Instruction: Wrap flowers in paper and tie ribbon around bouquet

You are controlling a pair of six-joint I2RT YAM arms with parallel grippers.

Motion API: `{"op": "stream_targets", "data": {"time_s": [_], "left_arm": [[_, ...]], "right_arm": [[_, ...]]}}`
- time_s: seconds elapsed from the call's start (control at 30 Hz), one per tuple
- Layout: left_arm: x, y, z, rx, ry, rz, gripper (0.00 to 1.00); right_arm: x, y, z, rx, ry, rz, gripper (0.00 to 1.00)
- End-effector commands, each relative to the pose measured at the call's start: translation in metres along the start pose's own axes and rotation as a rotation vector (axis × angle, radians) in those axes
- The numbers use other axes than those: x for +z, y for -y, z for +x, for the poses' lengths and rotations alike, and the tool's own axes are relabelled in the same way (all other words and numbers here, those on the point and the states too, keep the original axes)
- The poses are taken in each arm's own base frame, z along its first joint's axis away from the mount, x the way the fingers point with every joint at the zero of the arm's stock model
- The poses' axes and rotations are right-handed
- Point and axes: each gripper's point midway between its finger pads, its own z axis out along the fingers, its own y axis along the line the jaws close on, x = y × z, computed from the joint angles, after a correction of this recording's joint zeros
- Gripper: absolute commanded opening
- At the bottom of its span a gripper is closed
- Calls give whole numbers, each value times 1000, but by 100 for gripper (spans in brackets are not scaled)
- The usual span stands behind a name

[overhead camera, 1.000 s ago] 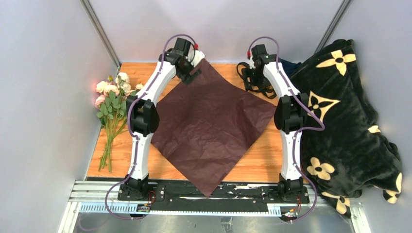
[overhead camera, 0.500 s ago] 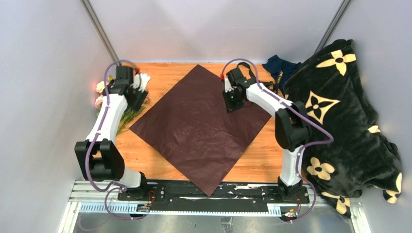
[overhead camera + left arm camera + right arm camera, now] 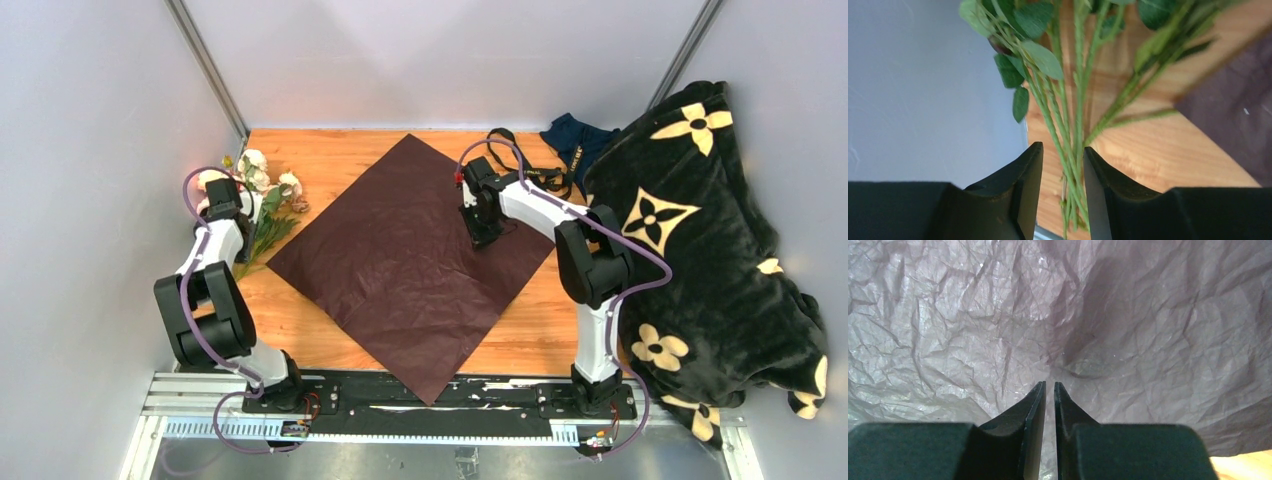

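Small bunch of pale pink & cream roses w/ green leaves and thin green stems [image 3: 268,215] lies on the orange-brown wooden tabletop [image 3: 330,150] at the left of the top view, just beside the left corner of the large dark red crinkly paper sheet [image 3: 410,270]. Long axis is a steep diagonal: blooms toward upper right, stem ends toward lower left. In the left wrist view, somewhat blurred, the stems run top to bottom of frame, w/ leaves at the top. The left gripper [image 3: 1062,150] is still above them, coming down, jaws apart w/ a narrow gap, so no pinch yet. The paper lies flat as a diamond in mid-frame, corners pointing up, down, left and right, bottom corner over the black base rail. The right gripper [image 3: 1049,385] is down on its upper-right part near the edge, jaws nearly together w/ only a thin slit, paper flat under the tips; it doesn't look pinched. Narrow black ribbon w/ light lettering [image 3: 545,176] lies loose just past that edge, upper right, by a dark navy cloth [image 3: 580,135] and a black blanket w/ cream flower motifs [image 3: 700,240].
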Motion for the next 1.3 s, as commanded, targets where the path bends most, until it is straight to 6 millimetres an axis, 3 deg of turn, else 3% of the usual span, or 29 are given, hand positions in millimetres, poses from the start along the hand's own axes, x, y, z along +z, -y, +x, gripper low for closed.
{"op": "stream_targets", "data": {"time_s": [0.0, 0.17, 0.33, 0.57, 0.6, 0.63, 0.67, 0.73, 0.83, 0.9, 0.93, 0.97, 1.07, 1.17, 1.27], "left_arm": [[18, -30, -18, -107, 62, -151, 41], [36, -33, -20, -108, 48, -176, 40], [51, -22, -20, -115, 19, -115, 29], [63, -22, -14, -109, -20, -129, 27], [63, -23, -15, -112, -19, -131, 22], [62, -24, -15, -118, -20, -132, 8], [59, -26, -18, -129, -16, -133, 1], [46, -28, -26, -161, 25, -115, 0], [1, -40, -51, -247, 179, -91, 0], [-42, -44, -78, -337, 345, -8, 0], [-74, -48, -95, -368, 448, 42, 0], [-91, -41, -107, -376, 513, 116, 0], [-170, -21, -148, -348, 763, 360, 0], [-258, 18, -168, -247, 967, 709, 0], [-317, 57, -168, -132, 1025, 979, 0]], "right_arm": [[-16, -3, 7, 6, 9, 45, 18], [-30, -13, 3, -25, 35, 44, 21], [-47, -18, -6, -55, 78, 65, 23], [-53, -17, -3, -67, 85, 72, 22], [-54, -17, -4, -69, 88, 71, 22], [-55, -17, -3, -70, 89, 72, 22], [-57, -18, -4, -72, 93, 71, 22], [-64, -19, -6, -74, 105, 73, 22], [-80, -23, -12, -92, 145, 69, 22], [-95, -27, -18, -106, 188, 62, 22], [-104, -29, -22, -122, 213, 58, 25], [-112, -32, -26, -133, 241, 53, 26], [-143, -51, -42, -217, 370, 6, 38], [-190, -120, -55, -334, 567, -326, 54], [-258, -189, -68, -401, 840, -697, 64]]}}
